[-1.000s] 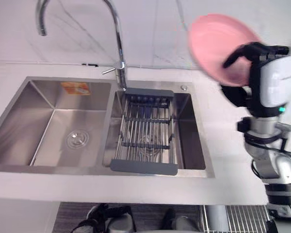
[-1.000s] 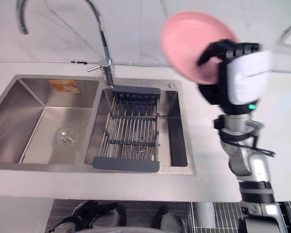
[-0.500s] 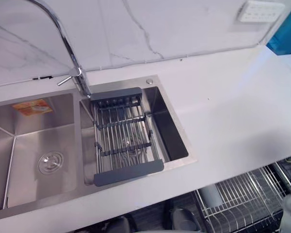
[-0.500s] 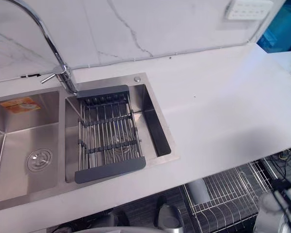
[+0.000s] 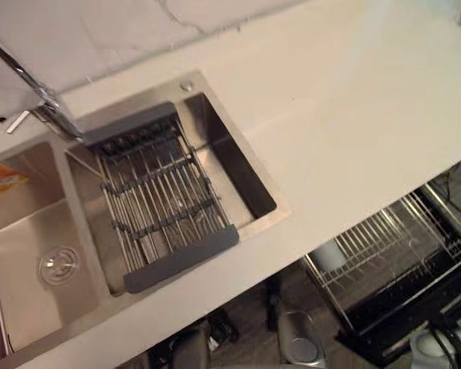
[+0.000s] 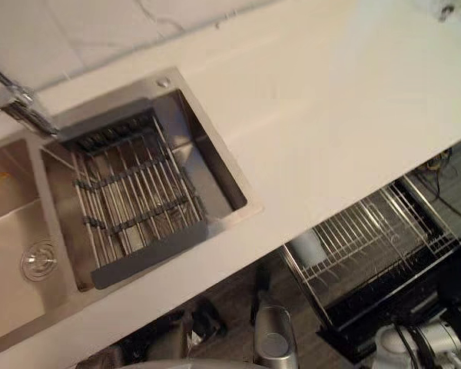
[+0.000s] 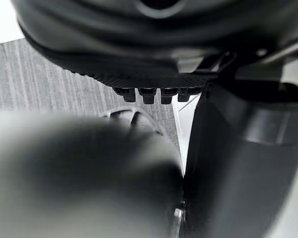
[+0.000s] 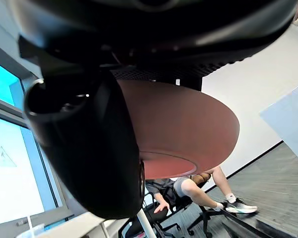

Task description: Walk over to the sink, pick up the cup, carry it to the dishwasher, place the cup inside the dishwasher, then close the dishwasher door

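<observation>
Right wrist view: our right hand [image 8: 84, 148] grips the pink plate [image 8: 188, 126]; the dishwasher rack [image 6: 369, 238] lies below, same side.

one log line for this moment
phase: carry to dishwasher | right hand: shut on pink plate, not a cup | dishwasher rack: pulled out below counter

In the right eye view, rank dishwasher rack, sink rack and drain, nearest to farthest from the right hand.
1. Dishwasher rack, lower right, by the right hand holding the plate.
2. Sink rack, centre left.
3. Drain, far left basin.
</observation>
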Controlling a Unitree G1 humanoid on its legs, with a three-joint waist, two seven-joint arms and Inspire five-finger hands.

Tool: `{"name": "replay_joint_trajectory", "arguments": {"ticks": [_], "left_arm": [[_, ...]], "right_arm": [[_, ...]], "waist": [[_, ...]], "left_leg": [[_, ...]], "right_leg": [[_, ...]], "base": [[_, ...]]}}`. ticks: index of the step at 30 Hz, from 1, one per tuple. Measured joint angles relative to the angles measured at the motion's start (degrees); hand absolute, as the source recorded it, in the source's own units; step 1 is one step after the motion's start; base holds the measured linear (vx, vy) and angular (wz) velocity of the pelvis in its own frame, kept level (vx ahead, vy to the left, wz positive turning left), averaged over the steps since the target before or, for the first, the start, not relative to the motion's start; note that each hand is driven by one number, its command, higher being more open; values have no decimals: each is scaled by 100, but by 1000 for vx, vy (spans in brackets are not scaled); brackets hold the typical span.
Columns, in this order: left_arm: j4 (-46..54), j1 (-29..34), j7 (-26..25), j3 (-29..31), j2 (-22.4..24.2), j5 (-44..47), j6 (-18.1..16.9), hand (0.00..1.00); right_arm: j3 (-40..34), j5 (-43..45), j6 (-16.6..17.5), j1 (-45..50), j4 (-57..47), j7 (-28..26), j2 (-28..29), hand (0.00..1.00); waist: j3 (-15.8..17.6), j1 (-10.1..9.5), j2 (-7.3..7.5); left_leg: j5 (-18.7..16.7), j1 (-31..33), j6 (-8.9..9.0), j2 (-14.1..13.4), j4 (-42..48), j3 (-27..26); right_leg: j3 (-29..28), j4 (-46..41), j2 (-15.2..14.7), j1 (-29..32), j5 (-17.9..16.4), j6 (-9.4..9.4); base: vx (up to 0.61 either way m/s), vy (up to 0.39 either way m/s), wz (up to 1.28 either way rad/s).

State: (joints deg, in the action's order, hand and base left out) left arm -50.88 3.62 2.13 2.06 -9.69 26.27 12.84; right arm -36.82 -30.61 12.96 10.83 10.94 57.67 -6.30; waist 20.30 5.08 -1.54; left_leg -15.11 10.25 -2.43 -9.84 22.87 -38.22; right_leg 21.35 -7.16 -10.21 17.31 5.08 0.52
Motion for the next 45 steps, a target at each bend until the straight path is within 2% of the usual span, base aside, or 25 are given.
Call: {"name": "replay_joint_trajectory", "arguments": {"ticks": [1, 2, 3, 4, 5, 6, 8, 10, 12, 16, 18, 22, 29, 33, 34, 36, 40, 42, 43, 44, 45], "left_arm": [[4, -15, -37, 19, -10, 103, 1, 100], [26, -11, -48, 23, -32, 135, 15, 100], [44, -54, -215, 35, -76, 136, 62, 100], [33, -96, -346, 90, -140, 138, 91, 100], [33, -109, -400, 159, -160, 140, 91, 100], [61, -141, -432, 405, -157, 215, 56, 100], [-80, -182, -520, 562, -99, 393, 16, 100], [-98, -192, -575, 524, -61, 482, -87, 100], [-107, -256, -564, 474, 15, 594, -81, 100], [-110, -276, -515, 477, 68, 577, -125, 100], [-137, -276, -432, 471, 134, 579, -194, 100], [-136, -276, -312, 416, 203, 574, -294, 100], [-113, -287, -99, 400, 219, 297, -338, 100], [-109, -308, -14, 257, 217, 295, -360, 100], [-108, -316, 25, 236, 218, 295, -350, 100], [-122, -390, 58, 179, 220, 297, -282, 100], [-159, -504, 51, 85, 222, 466, -130, 100], [-271, -564, -19, 90, 138, 1557, 210, 100], [-324, -589, -41, 92, 100, 1824, 326, 100], [-363, -603, -90, 96, 22, 2337, 605, 100], [-366, -603, -90, 100, 9, 2381, 643, 100]], "right_arm": [[80, 1, 48, -41, 36, 0, 1, 0], [134, 3, 79, -71, 106, 0, 1, 0], [289, 5, 117, -152, 334, 1, 1, 0], [532, 11, 131, -247, 524, 2, 2, 0], [653, 13, 140, -284, 576, 2, 1, 0], [940, 45, 156, -458, 707, 1, -41, 0], [1384, 204, 144, -748, 913, 0, -74, 0], [1736, 232, 88, -797, 946, -2, -24, 0], [1871, 263, 1, -800, 964, -3, -24, 0], [1914, 469, -135, -805, 1091, -3, -20, 0], [1919, 451, -220, -799, 1134, -4, -29, 0], [1974, 445, -394, -804, 1134, -34, -42, 0], [2029, 458, -723, -825, 1294, -154, -185, 0], [2056, 458, -979, -987, 1548, -532, -435, 0], [2133, 459, -1055, -1059, 1677, -688, -534, 100], [2172, 458, -1110, -1203, 1886, -970, -667, 100], [2226, 493, -1127, -1559, 2326, -1132, -832, 100], [2252, 715, -1107, -1728, 2472, -1134, -856, 100], [2251, 749, -1106, -1741, 2480, -1135, -863, 100], [2252, 871, -1067, -1759, 2506, -1144, -907, 100], [2252, 877, -1057, -1764, 2516, -1146, -914, 100]], "waist": [[93, 4, 35], [121, 13, 49], [156, 15, 102], [171, 0, 130], [192, -16, 168], [255, -88, 215], [261, -126, 171], [288, -146, 201], [306, -143, 210], [430, -119, 166], [472, -109, 98], [527, -124, 0], [566, -177, -82], [603, -224, -158], [609, -234, -180], [631, -267, -228], [672, -270, -312], [700, -282, -359], [708, -283, -375], [721, -303, -407], [721, -313, -408]], "left_leg": [[2, -1, -45, -9, 17, -44], [0, 0, -51, -23, 36, -48], [-1, 12, -44, -77, 102, -43], [-13, 79, -8, -175, 229, -43], [-36, 135, 30, -225, 325, -41], [-155, 308, 177, -390, 688, -41], [-83, 339, 239, -582, 653, -117], [52, 184, 276, -604, 434, -177], [136, 99, 272, -553, 266, -209], [271, -58, 211, -406, 3, -216], [374, -140, 189, -292, -183, -166], [515, -199, 195, -194, -372, -43], [752, -284, 223, -63, -685, 162], [856, -324, 200, 34, -839, 182], [875, -325, 193, 63, -873, 185], [919, -248, 164, 122, -955, 191], [1053, -79, 96, 262, -1098, 249], [1110, 11, 62, 307, -1126, 332], [1121, 24, 53, 315, -1127, 375], [1142, 44, 39, 336, -1127, 470], [1144, 45, 38, 337, -1127, 475]], "right_leg": [[337, -585, -242, 159, -189, 175], [490, -970, -362, 218, -324, 248], [776, -1708, -539, 250, -672, 266], [994, -2184, -635, 235, -1058, 276], [1096, -2285, -684, 217, -1167, 259], [1274, -2043, -534, 185, -1270, 65], [1235, -1546, -180, 96, -1080, 92], [1212, -1082, 36, -118, -880, 69], [1200, -820, 107, -229, -737, 51], [1192, -466, 153, -421, -528, 29], [1172, -274, 162, -513, -410, 16], [1208, -100, 176, -617, -351, 8], [1342, -3, 167, -738, -344, 7], [1349, -64, 95, -712, -348, 7], [1348, -89, 69, -690, -350, 5], [1345, -197, -3, -554, -365, 14], [1385, -373, -145, -307, -366, 36], [1451, -504, -223, -206, -390, 71], [1479, -525, -238, -205, -398, 81], [1554, -616, -295, -210, -448, 98], [1558, -626, -299, -210, -453, 99]], "base": [[22, 52, -19], [38, 21, -4], [81, -66, -2], [62, -70, -3], [91, -172, -19], [50, -135, -29], [48, -140, -38], [10, -93, -22], [-7, -36, -10], [-8, 12, -3], [-11, 7, -2], [-30, -12, 6], [-49, -27, 12], [-54, 14, 3], [-51, 24, 2], [-67, 36, 4], [-29, 41, 12], [0, 25, 19], [10, 13, 29], [5, 7, 24], [0, 9, 21]]}}
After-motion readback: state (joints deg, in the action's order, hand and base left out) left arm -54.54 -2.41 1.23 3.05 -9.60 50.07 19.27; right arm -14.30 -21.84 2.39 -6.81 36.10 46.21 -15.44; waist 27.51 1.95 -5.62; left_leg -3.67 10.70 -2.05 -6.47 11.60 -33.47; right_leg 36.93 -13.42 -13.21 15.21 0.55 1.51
